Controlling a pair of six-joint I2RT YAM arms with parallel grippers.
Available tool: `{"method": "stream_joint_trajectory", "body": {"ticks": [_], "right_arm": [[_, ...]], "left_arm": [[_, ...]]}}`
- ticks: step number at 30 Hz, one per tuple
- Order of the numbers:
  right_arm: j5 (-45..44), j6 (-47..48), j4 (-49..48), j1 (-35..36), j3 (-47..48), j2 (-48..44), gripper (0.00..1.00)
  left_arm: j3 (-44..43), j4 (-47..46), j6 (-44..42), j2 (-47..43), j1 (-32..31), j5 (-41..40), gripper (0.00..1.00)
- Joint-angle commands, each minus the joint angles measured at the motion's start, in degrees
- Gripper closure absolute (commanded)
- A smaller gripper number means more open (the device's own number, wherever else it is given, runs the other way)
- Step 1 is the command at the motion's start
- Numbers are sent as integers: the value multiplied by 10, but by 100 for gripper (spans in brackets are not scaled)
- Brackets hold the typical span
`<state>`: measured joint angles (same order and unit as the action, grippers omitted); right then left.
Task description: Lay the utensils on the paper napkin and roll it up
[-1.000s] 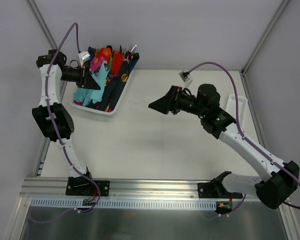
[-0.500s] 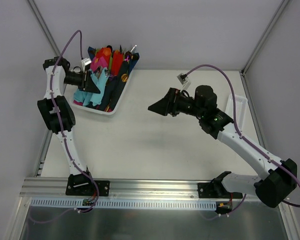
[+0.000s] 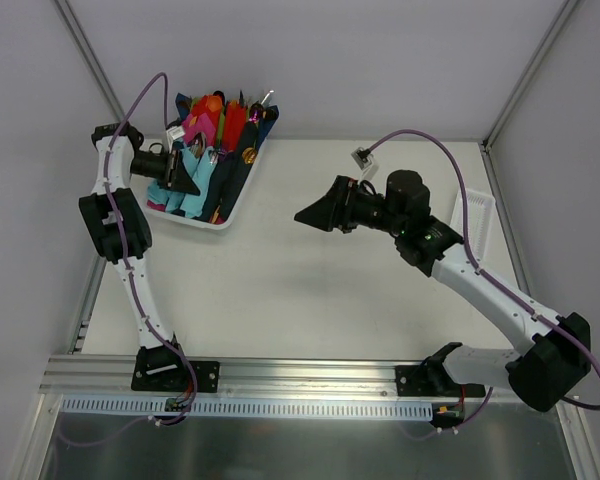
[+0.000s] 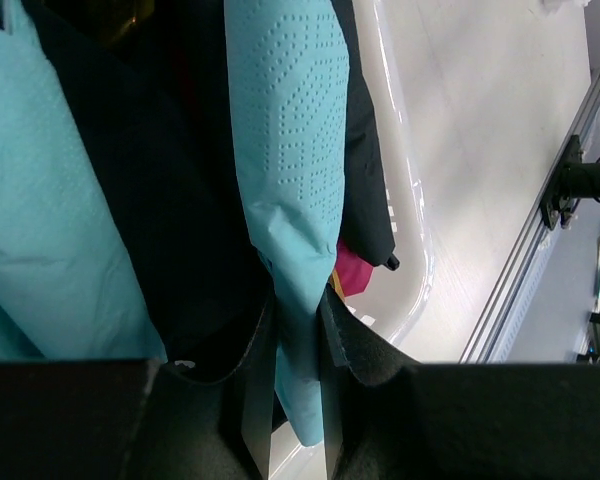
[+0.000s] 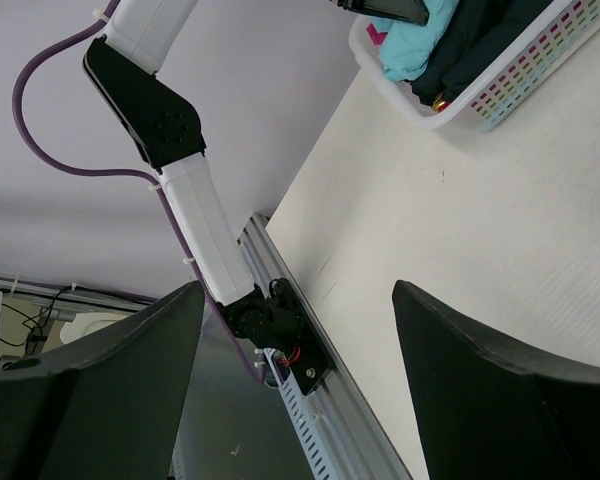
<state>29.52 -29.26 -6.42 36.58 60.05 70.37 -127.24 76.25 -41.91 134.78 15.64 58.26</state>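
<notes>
Now my left tool (image 4: 295,330) is clamped on one end of the paper napkin (image 4: 285,150) in the white basket (image 4: 405,230), a rolled-up bundle I am lowering into place, while my right tool (image 5: 295,300) hovers, jaws apart, well right of the basket.

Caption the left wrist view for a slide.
Left claw pinches the teal paper napkin among dark bundles in the white basket.
</notes>
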Motion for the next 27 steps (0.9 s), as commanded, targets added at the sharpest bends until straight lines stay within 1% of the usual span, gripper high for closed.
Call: {"method": "stream_joint_trajectory", "body": {"ticks": [1,10,19,27], "right_arm": [[14,-5,-25,-3,-5,2,20],[18,-11,-32,-3,-10,6,20],[22,-19,-42,-2,-14,9,20],[22,-20,-42,-2,-17,14,20]], "left_arm": [[-20,29,-2,5,13,-10,100],[-22,18,-8,-1,19,-38,100],[-57,13,-15,-9,19,-51,100],[-42,13,-27,-14,19,-57,100]]}}
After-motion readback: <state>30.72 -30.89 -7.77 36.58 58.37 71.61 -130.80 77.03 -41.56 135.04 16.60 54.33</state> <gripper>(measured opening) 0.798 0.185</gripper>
